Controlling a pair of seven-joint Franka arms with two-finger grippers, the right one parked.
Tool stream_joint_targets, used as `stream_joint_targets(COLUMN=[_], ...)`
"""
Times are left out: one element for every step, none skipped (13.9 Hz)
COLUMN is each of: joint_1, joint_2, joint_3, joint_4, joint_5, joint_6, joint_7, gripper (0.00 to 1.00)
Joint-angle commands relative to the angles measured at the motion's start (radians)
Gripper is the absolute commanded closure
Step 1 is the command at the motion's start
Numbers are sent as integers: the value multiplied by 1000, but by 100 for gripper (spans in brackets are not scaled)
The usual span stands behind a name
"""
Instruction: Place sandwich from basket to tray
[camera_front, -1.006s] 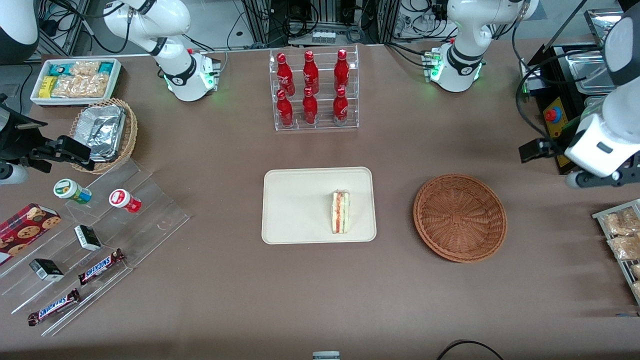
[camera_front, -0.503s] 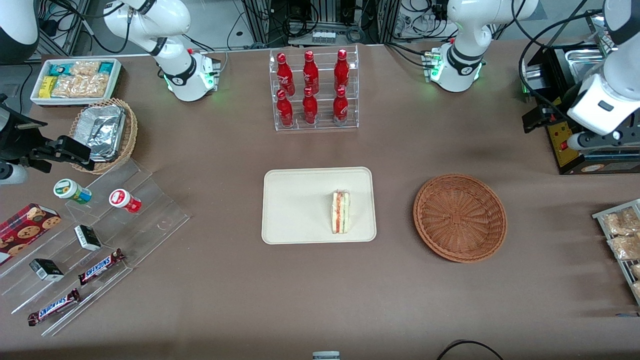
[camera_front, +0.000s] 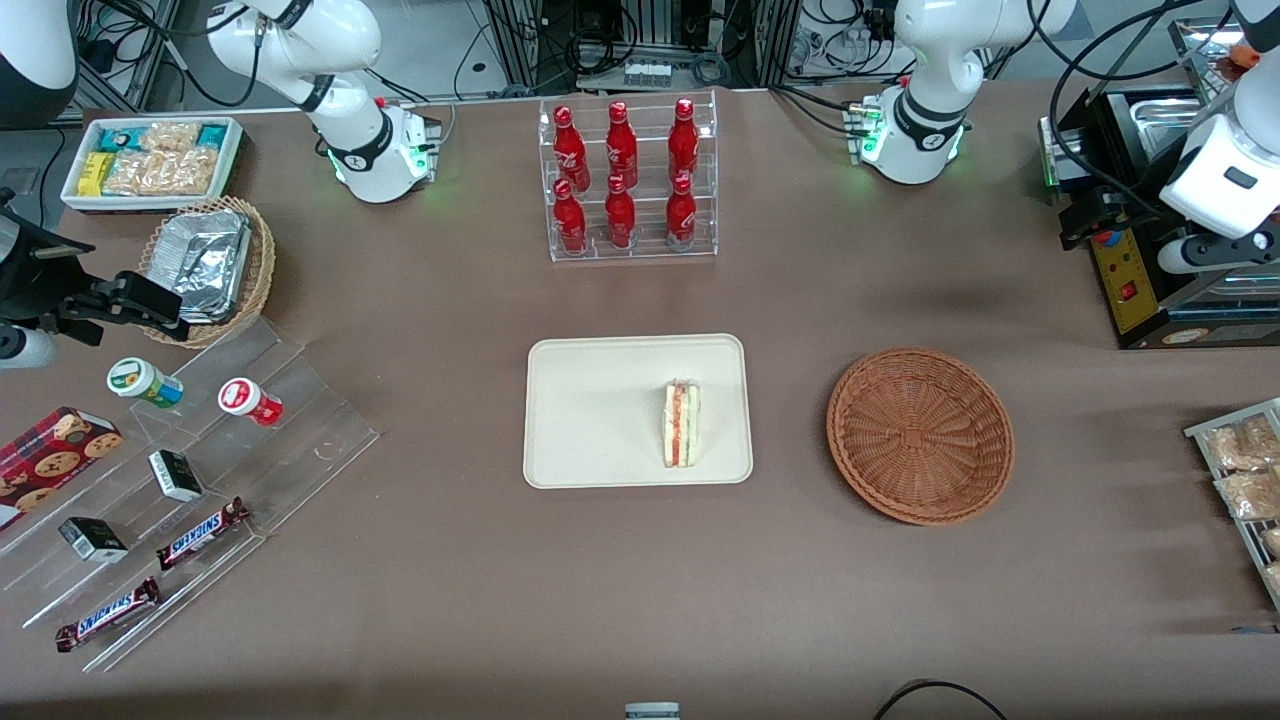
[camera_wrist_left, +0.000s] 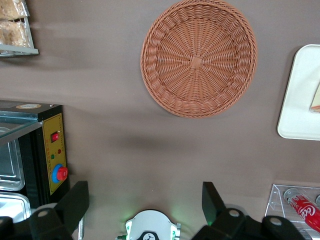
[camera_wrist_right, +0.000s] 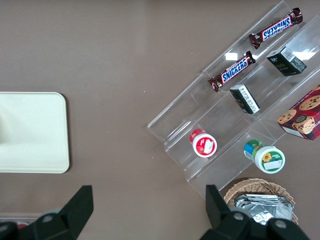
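With the sandwich (camera_front: 681, 423) resting on the tray (camera_front: 590, 420) and the basket (camera_front: 920, 435) apparently empty, the tool (camera_wrist_left: 145, 210), fingers spread and holding nothing, hovers near the tabletop's (camera_front: 640, 590) working-arm end; placement looks complete, leaving only parking.

Surface finishes on the work table. The table (camera_front: 640, 600) has a matt, smooth brown covering. At mid-frame, the tray (camera_front: 590, 410) is smooth, matt cream, apparently moulded plastic or pulp. On it, the sandwich (camera_front: 682, 424) shows soft, dull white bread. The basket (camera_front: 920, 436) is rough, ribbed reddish-brown wicker with a slight sheen. The bottle rack (camera_front: 632, 180) at the upper middle is clear, glossy acrylic holding shiny red bottles (camera_front: 620, 210). The foil trays (camera_front: 205, 262) toward the parked arm's end are crinkled, reflective metal. The gripper (camera_wrist_left: 142, 197) is held high over the working arm's end of the table, and its matt black fingers (camera_wrist_left: 74, 200) are spread wide apart.
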Motion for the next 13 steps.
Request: stream_joint_targets(joint_1=[13, 12, 6, 4, 3, 1, -5, -8, -10, -13, -23, -25, -24], joint_2=[-20, -20, -19, -14, -2, 33, 84, 101, 96, 96, 98, 96, 96], joint_3=[-6, -6, -5, -6, -6, -6, -6, -6, -6, -6, -5, -5, -5], joint_4=[4, 5, 10, 14, 24, 56, 117, 143, 142, 142, 142, 142, 140], joint_5=[-16, -16, -19, -28, -33, -33, -33, -32, -32, -32, -32, -32, -32], joint_6=[-7, -7, -4, -1, 6, 6, 2, -4, -7, -7, -7, -7, -7], joint_7=[22, 22, 20, 20, 20, 22, 17, 14, 15, 14, 12, 12, 14], gripper=[0, 0, 0, 0, 0, 0, 0, 0, 0, 0, 0, 0, 0])
